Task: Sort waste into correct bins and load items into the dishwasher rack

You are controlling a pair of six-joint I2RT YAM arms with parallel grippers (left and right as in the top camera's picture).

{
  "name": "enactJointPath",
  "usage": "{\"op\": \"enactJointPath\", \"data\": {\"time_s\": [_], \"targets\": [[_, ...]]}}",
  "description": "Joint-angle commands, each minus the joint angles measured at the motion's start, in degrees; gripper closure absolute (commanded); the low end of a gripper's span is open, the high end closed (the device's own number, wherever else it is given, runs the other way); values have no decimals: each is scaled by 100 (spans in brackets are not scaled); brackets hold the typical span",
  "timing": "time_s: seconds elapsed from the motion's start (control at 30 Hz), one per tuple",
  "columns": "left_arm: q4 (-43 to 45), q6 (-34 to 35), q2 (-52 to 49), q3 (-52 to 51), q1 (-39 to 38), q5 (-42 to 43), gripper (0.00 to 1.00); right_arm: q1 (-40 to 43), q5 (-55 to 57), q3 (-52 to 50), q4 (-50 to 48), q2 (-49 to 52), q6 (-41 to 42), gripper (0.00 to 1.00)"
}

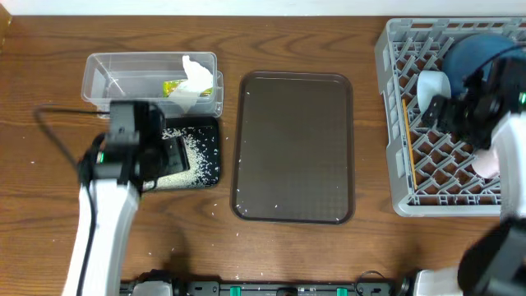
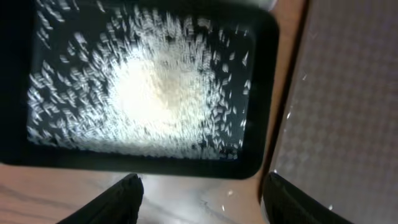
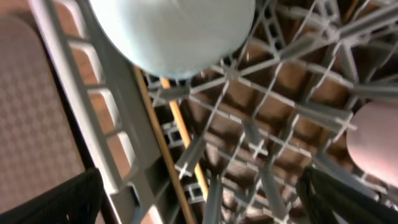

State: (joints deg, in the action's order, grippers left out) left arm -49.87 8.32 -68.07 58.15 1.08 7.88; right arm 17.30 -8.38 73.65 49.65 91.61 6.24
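With fingers spread wide and empty, the left gripper [image 2: 202, 199] is held over the black tray [image 2: 264, 81] strewn with rice grains [image 2: 149, 87], the right gripper [image 3: 205, 205] over the grey rack [image 3: 93, 106], where chopsticks [image 3: 178, 129], pale blue bowl [image 3: 174, 31] and pink cup [image 3: 376, 140] are lodged.

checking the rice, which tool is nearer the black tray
Left. The left tool hovers over the black tray; the right tool is far off, over the rack.

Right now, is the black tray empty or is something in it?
Not empty. White grains lie scattered across the black tray, densest near its middle.
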Motion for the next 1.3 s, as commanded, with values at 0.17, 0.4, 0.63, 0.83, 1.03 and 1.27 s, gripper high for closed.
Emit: {"op": "enactJointPath", "data": {"time_s": [0.17,0.4,0.63,0.83,1.03,1.27], "targets": [[1235,-186,2376,-1602,20,-216,18,-11,350,-2608,-2140,-3324,-55,1],[1266,-186,3034,-1733,20,-216,13,-11,365,-3327,-1908,-4922,-55,1],[1263,-186,3029,-1733,20,-216,8,-11,365,-3327,-839,-5335,-55,1],[1266,-186,3029,-1733,20,-216,7,-13,365,-3327,-146,-5335,-55,1],[1266,-186,3025,-1733,20,-216,7,-50,365,-3327,334,-5335,-52,1],[1263,-186,3025,-1733,20,-216,7,-389,369,-3333,479,-5311,-116,1]]}}
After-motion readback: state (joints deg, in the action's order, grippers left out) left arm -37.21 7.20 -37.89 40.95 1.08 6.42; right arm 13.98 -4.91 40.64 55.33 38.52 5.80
